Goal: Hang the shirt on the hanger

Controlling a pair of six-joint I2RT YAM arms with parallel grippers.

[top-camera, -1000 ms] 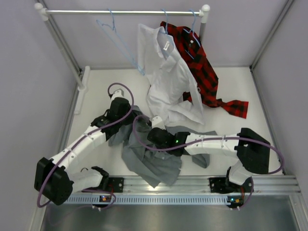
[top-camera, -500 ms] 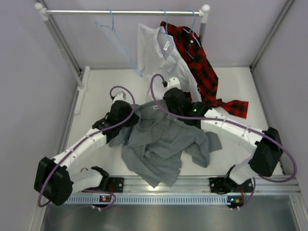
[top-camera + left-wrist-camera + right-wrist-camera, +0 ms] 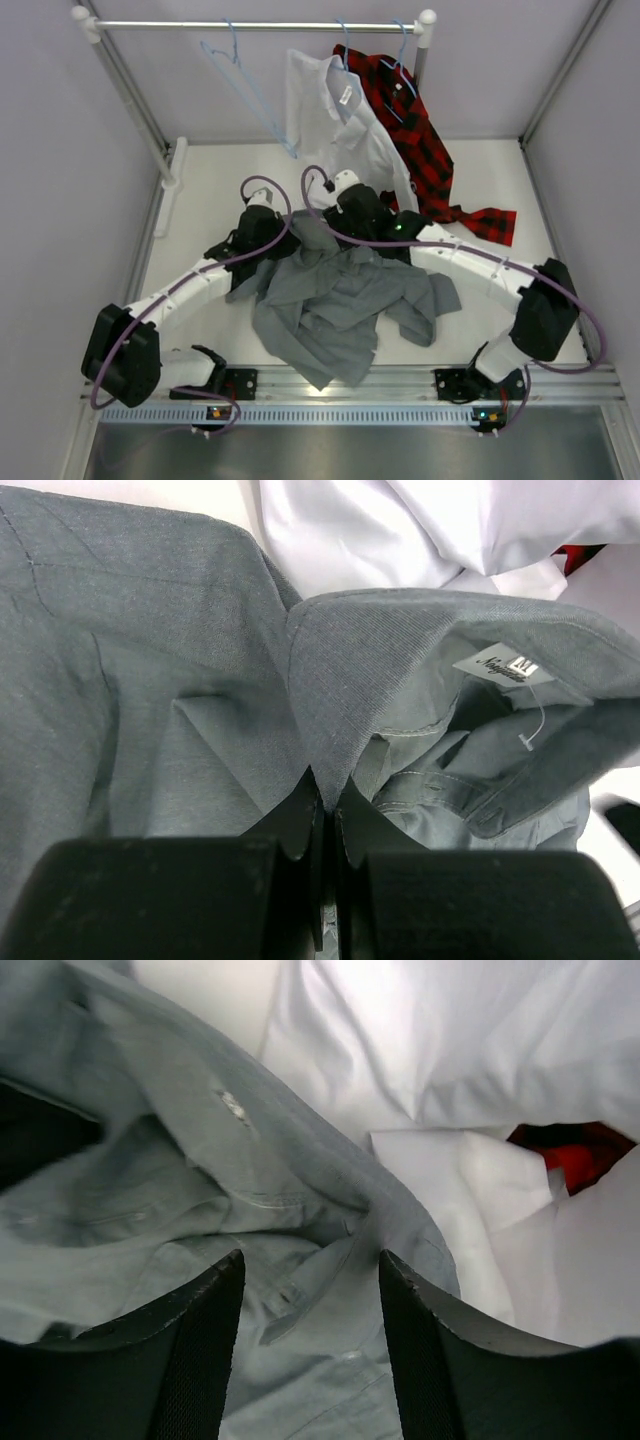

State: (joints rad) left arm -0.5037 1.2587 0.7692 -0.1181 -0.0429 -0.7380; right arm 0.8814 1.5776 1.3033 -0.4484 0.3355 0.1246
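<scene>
The grey shirt [image 3: 330,300] lies crumpled on the white table [image 3: 200,200], spread between the two arms, with its collar end towards the far side where both wrists meet it. The jaws of the left gripper [image 3: 322,815] are pressed together on the edge of the shirt's collar, a thin fold of grey cloth pinched between them with almost no gap. Just beside the pinched fold the collar stands open, and a white size label [image 3: 503,666] shows inside the neck.

The jaws of the right gripper [image 3: 310,1260] are spread wide apart. Grey shirt fabric with a seam and button placket lies in the gap between the two fingers [image 3: 200,1350]. Whether the fingers touch the cloth cannot be told. They grip nothing.

Beyond the grey collar, the lower folds of a white collared shirt [image 3: 340,140] reach down to the table, touching or just beside the grey cloth. A red-and-black plaid shirt [image 3: 415,140] hangs to its right. The light-blue wire hanger [image 3: 250,95] hangs bare on the rail [image 3: 260,25], left of the white shirt and well apart from the grey shirt.
</scene>
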